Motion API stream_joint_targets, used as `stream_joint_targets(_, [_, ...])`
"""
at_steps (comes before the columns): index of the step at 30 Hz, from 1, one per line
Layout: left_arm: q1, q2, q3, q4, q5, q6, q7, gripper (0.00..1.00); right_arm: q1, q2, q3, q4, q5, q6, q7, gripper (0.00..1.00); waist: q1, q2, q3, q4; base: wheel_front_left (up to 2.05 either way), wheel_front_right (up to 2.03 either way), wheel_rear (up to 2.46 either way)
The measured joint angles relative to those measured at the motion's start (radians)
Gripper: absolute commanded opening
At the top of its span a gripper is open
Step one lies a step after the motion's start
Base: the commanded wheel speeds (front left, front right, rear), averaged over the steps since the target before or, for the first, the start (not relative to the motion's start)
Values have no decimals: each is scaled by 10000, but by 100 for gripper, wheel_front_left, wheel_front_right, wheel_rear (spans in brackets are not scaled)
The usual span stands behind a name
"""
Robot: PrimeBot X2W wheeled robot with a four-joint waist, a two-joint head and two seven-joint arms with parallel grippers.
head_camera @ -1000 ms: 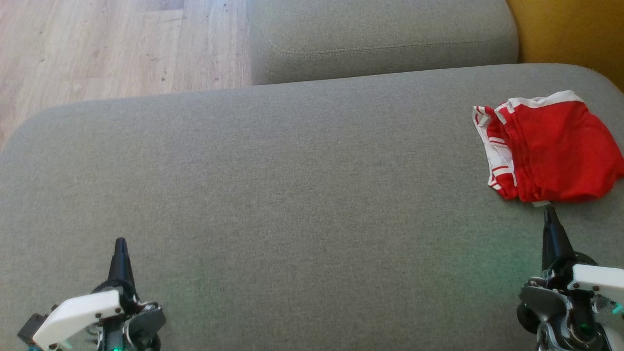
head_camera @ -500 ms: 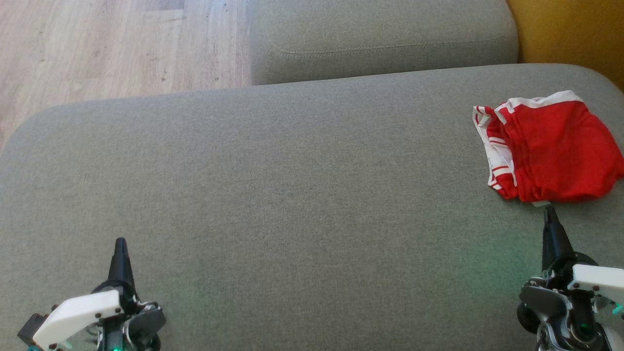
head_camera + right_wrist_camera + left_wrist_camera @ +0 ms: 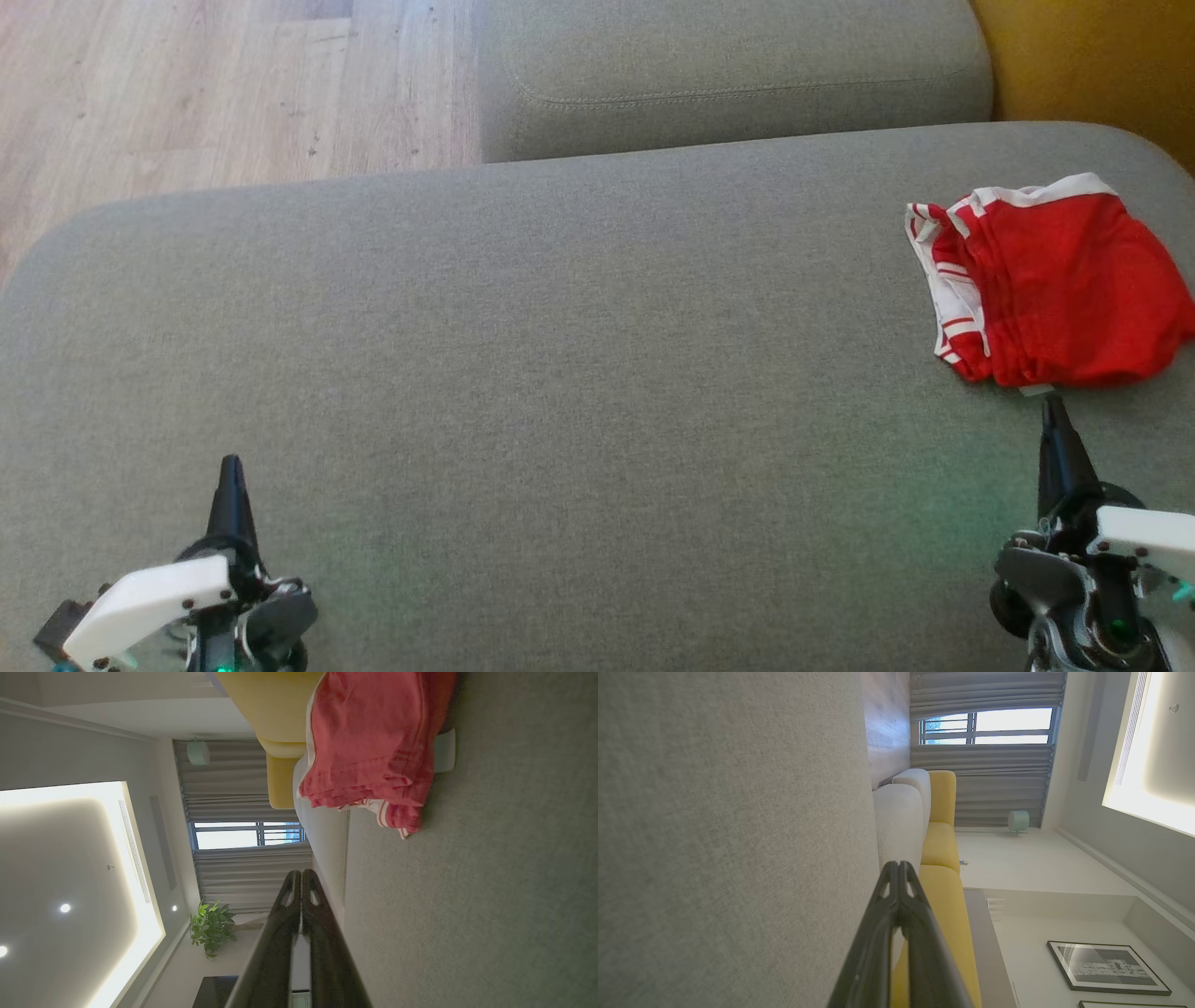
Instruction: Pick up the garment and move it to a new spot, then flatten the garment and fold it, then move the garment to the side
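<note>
Spreading across most of the head view is a grey fabric seat cushion [image 3: 560, 373]. A second grey cushion [image 3: 728, 75] butts against its far edge. Wooden floor [image 3: 187, 84] lies beyond its far left corner and yellow upholstery [image 3: 1102, 65] beyond its far right corner.

The red garment [image 3: 1064, 289] lies folded in a compact bundle toward the cushion's far right corner, close to the right edge (white trim with red stripes runs along its left and far sides).

The right gripper [image 3: 1053, 406] sits over the cushion's right side. Its two dark fingers are pressed together on nothing, and the tip is just short of the garment's near edge; the right wrist view shows a gap between them. The left gripper [image 3: 230, 467] sits over the near left part of the cushion, well apart from the garment, its fingers likewise closed tight and empty.

A small white label [image 3: 1036, 390] pokes out from under the garment's near edge, just beside the right fingertip
</note>
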Motion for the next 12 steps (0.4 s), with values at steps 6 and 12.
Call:
stream_joint_targets(6, [0, 0, 0, 0, 0, 0, 0, 0, 0, 0, 0, 0, 0, 0, 0, 0, 0, 0, 0, 0, 0, 0, 0])
stream_joint_targets(12, [0, 0, 0, 0, 0, 0, 0, 0, -1, 0, 0, 0, 0, 0, 0, 0, 0, 0, 0, 0, 0, 0, 0])
